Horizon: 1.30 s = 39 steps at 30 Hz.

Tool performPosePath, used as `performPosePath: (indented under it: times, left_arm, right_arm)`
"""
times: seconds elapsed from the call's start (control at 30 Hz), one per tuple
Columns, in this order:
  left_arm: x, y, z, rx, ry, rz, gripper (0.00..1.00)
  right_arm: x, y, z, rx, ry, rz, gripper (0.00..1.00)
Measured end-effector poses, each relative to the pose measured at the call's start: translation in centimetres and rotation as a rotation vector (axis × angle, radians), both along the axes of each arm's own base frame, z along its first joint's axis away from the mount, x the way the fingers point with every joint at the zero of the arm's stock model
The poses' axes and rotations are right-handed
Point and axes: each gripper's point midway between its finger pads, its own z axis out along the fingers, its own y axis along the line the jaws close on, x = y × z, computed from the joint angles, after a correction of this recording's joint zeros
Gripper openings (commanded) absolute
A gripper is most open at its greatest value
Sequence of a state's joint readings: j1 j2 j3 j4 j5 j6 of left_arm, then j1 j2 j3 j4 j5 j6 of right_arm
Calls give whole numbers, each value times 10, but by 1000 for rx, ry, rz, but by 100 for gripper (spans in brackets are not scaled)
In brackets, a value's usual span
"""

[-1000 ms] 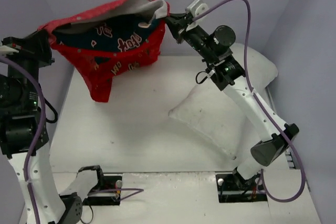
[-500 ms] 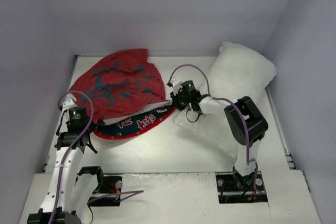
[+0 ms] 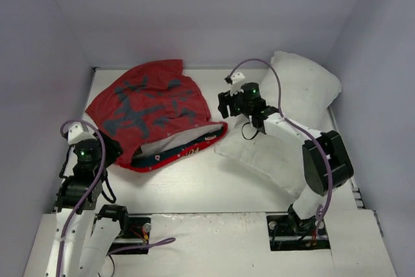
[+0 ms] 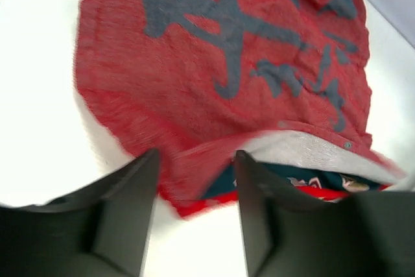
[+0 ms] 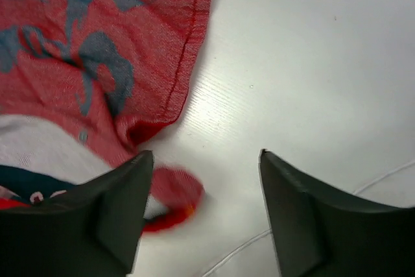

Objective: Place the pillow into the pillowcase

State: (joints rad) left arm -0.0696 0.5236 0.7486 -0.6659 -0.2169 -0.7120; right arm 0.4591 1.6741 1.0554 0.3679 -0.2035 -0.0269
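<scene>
Lowered pillowcase (image 3: 149, 105) now lies on white table (image 3: 194, 186), lilac walls (image 3: 194, 17) around; left tool (image 4: 196, 160), right tool (image 5: 204, 157) released.

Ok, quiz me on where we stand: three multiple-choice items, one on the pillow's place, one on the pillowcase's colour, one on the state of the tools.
1. Where is the pillow?
A. On the right side of the table, outside the pillowcase
B. Inside the pillowcase
C. At the left near corner

2. What colour does the pillowcase show on top?
A. Plain blue
B. Red with dark grey marks
C. Green

3. How do the left tool and the right tool stand?
A. Both open, holding nothing
B. Both shut on the pillowcase
C. Left shut, right open

Answers:
1 A: the pillow lies bare, right of the pillowcase.
2 B: both wrist views show red cloth with grey marks.
3 A: each wrist view shows its fingers apart, with the cloth lying loose on the table.
</scene>
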Motion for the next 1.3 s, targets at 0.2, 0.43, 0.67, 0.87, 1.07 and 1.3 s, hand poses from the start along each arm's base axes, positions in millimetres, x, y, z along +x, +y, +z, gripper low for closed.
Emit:
performPosePath:
  times: [0.2,0.43,0.67,0.87,1.07,1.3]
  left_arm:
    - [-7,-21,-7,-33,43,-102,60]
    - [-11,-40,22,11,35,-258,65]
    - [2,-57,26,47,108,-398,66]
    - [6,-65,18,52,160,-458,66]
    - [6,-68,15,65,176,-491,66]
    - [7,-69,12,77,191,-510,67]
  right_arm:
    - [0,-10,40,15,-43,-62,99]
    - [-2,-98,120,41,-188,-507,100]
    - [3,-222,118,1,-142,-984,100]
    - [18,-271,95,3,-56,-1176,100]
    - [53,-265,31,20,107,-1154,100]
    - [67,-246,-16,27,220,-1051,15]
